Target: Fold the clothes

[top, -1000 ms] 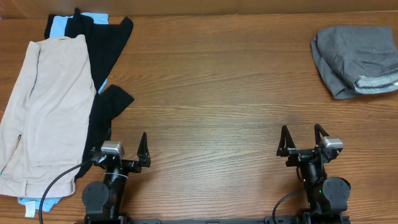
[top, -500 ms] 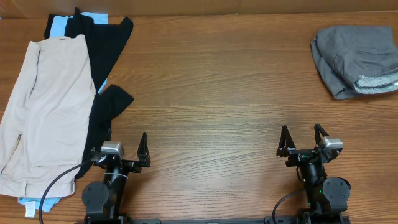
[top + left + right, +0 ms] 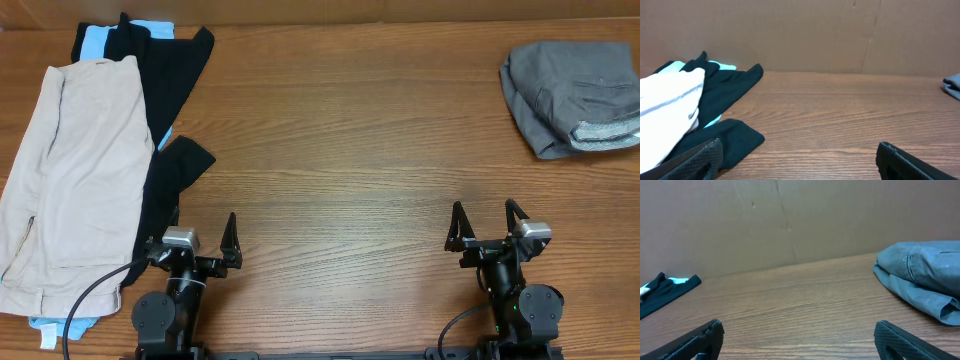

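Note:
The mid-grey shorts lie folded at the far right of the table, paler lining showing at one edge; they also show in the right wrist view. Beige shorts lie flat at the far left on top of a black garment and a light-blue garment. My left gripper is open and empty at the near edge, beside the black garment's corner. My right gripper is open and empty at the near edge, well short of the grey shorts.
The wooden table spans the view. A brown cardboard wall stands along its far edge. Both arm bases sit at the near edge with a black cable by the left one.

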